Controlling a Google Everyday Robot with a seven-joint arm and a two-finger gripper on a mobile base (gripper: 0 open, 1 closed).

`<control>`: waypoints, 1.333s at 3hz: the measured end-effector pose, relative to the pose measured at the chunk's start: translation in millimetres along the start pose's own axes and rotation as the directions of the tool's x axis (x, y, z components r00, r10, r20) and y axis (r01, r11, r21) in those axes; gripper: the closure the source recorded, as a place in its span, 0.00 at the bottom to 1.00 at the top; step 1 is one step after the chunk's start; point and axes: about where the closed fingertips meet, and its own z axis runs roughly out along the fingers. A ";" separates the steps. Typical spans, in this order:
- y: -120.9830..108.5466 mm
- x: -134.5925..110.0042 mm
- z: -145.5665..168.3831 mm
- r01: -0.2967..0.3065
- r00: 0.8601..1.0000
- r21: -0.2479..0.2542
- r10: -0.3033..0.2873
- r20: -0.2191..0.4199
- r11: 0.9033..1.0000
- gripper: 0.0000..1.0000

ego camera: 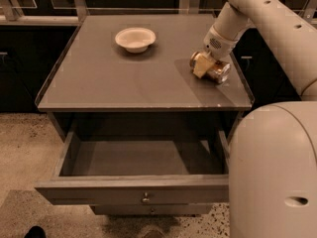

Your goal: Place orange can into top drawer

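The robot's white body (272, 172) fills the lower right, smooth and rounded, and its thick jointed arm (277, 24) reaches in from the top right. Below it stands the grey cabinet (124, 78), with a flat, matte top and a low raised lip at the edges. The top drawer (133, 190) is pulled out toward the camera. It is wide and shallow, with bare grey walls and floor and a small round metal knob (145, 198) in the middle of its flat front panel.

At the back of the cabinet top sits a round white bowl (135, 37), upright, well apart from the action. Over on the right side lies the orange can (220, 72), a shiny cylinder on its side. Its long axis runs left to right, with its silver end pointing right and slightly toward the camera. The gripper (205, 66) sits right on the can's left part, touching it. It has clamped the can.
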 end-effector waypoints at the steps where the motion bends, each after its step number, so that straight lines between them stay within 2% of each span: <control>1: 0.2 -0.8 -2.3 0.000 1.000 0.000 0.000 0.000 1.000 1.00; 2: 4.0 16.6 -35.6 -0.095 0.993 0.048 0.091 0.079 0.994 1.00; 3: 30.3 41.8 -101.3 -0.251 0.945 0.125 0.216 0.245 0.960 1.00; 4: 92.5 47.3 -163.3 -0.369 0.860 0.140 0.281 0.425 0.919 1.00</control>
